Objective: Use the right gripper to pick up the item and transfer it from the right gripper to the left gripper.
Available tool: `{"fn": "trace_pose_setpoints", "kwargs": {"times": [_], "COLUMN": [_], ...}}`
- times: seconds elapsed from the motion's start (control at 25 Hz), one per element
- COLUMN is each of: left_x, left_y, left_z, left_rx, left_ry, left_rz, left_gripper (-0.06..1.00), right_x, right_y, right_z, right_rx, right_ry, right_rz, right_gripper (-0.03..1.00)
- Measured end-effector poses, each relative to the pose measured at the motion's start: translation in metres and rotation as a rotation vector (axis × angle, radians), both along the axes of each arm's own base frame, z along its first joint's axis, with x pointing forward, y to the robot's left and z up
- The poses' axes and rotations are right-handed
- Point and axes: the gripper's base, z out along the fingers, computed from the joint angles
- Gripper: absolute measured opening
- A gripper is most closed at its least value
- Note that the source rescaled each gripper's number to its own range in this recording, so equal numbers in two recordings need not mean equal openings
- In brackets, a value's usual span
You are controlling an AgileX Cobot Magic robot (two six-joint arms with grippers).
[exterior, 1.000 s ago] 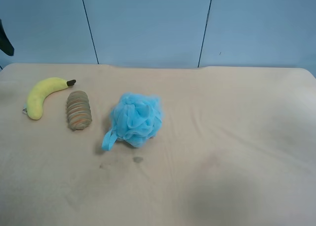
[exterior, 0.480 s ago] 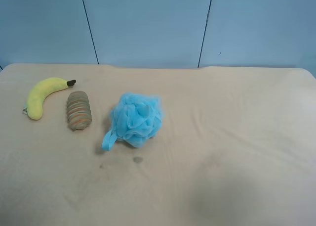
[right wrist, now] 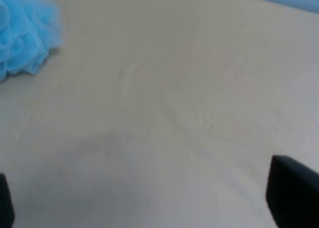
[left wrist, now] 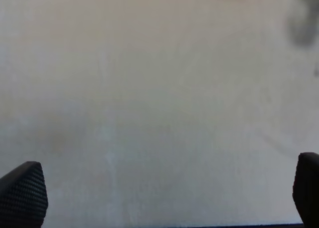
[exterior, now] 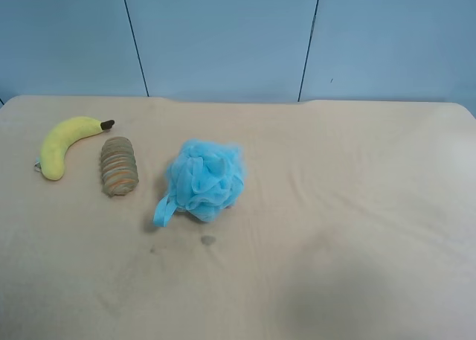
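Observation:
The yellow plush banana [exterior: 62, 143] lies on the beige table at the far left of the exterior high view, its dark tip pointing toward the striped oval. No arm shows in that view. In the right wrist view my right gripper [right wrist: 149, 208] is open and empty, its black fingertips [right wrist: 291, 195] at the frame's two edges over bare cloth, with the blue pouf [right wrist: 22, 36] at one corner. In the left wrist view my left gripper [left wrist: 164, 200] is open and empty, its fingertips [left wrist: 22, 193] wide apart above bare table. The banana shows in neither wrist view.
A ribbed brown-orange striped oval [exterior: 119, 165] lies just beside the banana. A blue mesh bath pouf [exterior: 202, 180] with a loop sits near the middle. The beige cloth-covered table [exterior: 349, 206] ends at a blue panel wall behind.
A dark object at the exterior high view's far left edge one second ago has left the frame. The banana, oval and pouf have not moved.

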Motion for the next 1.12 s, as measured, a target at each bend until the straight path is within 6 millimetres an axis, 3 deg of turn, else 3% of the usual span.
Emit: {"fn": "trace_pose_setpoints", "kwargs": {"times": [0.4,0.64,1.12], "left_x": [-0.030,-0.031,-0.030], "left_y": [0.000,0.000,0.000], "left_z": [-0.003,-0.003,-0.004], "left_rx": [0.018,0.018,0.018], "left_ry": [-0.275,-0.297,-0.292], "left_rz": [0.010,0.013,0.013], "left_gripper": [1.00,1.00,1.00], "right_x": [0.000,0.000,0.000], "right_y": [0.000,0.000,0.002], "right_z": [0.000,0.000,0.000], "right_rx": [0.001,0.001,0.001], "right_ry": [0.000,0.000,0.000], "right_rz": [0.000,-0.014,-0.219], "right_gripper": [1.00,1.00,1.00]}}
